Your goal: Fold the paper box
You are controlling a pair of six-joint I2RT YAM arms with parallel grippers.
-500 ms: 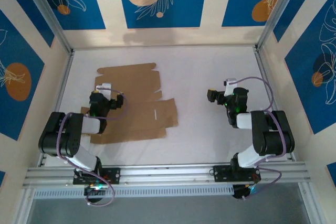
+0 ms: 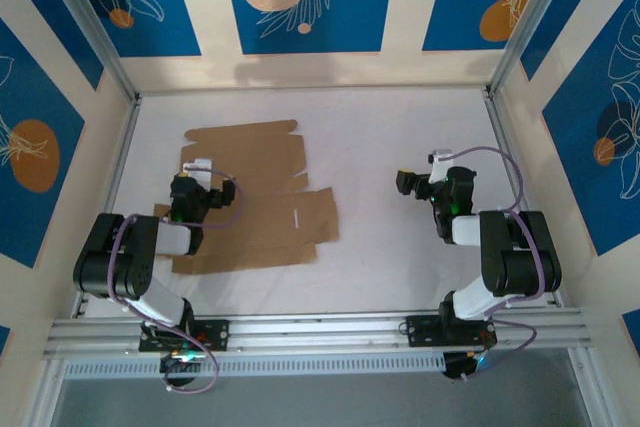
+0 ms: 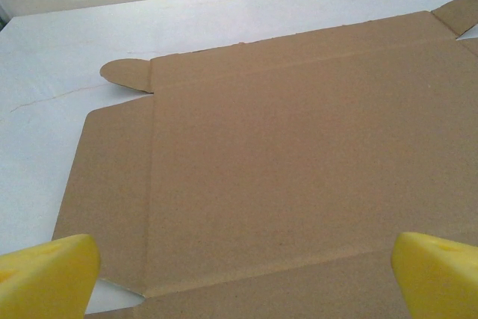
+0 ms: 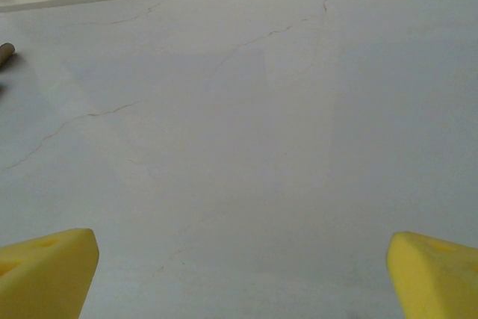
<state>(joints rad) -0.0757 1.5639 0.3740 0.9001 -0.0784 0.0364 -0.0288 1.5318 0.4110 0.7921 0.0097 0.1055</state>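
The paper box [image 2: 262, 197] is a flat brown die-cut sheet lying on the left half of the white table, flaps and tabs spread out. My left gripper [image 2: 195, 171] hovers over the sheet's left part. In the left wrist view its yellow fingertips [image 3: 46, 274] stand wide apart, open, with the paper box [image 3: 276, 162] flat beneath and nothing between them. My right gripper [image 2: 406, 183] is well to the right of the sheet, over bare table. It is open too, and its yellow fingertips [image 4: 45, 270] frame only the white tabletop [image 4: 246, 147].
Blue and cream walls and metal posts [image 2: 95, 37] enclose the table on three sides. A metal rail [image 2: 320, 332] runs along the near edge by the arm bases. Bare table lies between the sheet and the right gripper.
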